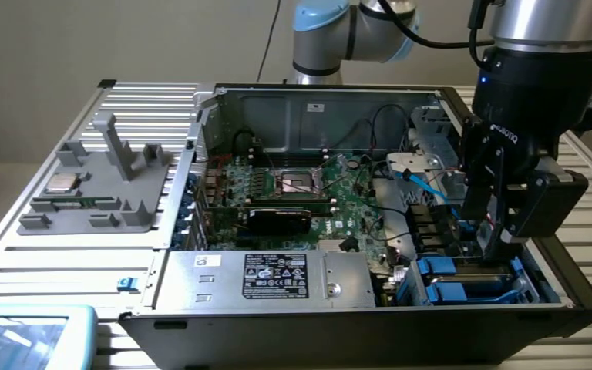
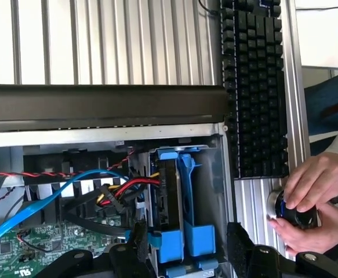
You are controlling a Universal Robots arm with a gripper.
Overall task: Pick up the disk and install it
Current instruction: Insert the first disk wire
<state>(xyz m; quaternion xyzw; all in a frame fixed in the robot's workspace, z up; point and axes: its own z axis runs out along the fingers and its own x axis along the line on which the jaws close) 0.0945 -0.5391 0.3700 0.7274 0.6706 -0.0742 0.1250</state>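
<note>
The pincer [image 1: 502,250] hovered above the drive bay [image 1: 481,281] at the corner of the open computer case [image 1: 378,308], on the exterior view's right. In the wrist view its two dark fingers [image 2: 137,240] were spread apart on either side of the blue-framed slot, clamped on nothing that could be made out. The disk [image 2: 170,200] sat edge-on inside the bay, upright in its blue frame [image 2: 189,191], close against the case's side wall. Red, yellow and blue cables [image 2: 113,188] ran just beside it toward the green motherboard [image 1: 307,189]. A large grey metal box [image 1: 265,277] with a black label lay along the case's near edge. On the slatted desk [image 1: 49,262] a grey fixture [image 1: 101,185] held a small silver chip [image 1: 62,183]. A black keyboard [image 2: 253,87] lay on the desk outside the case, and a person's hands [image 2: 313,197] gripped a dark knob [image 2: 293,211] near it.
</note>
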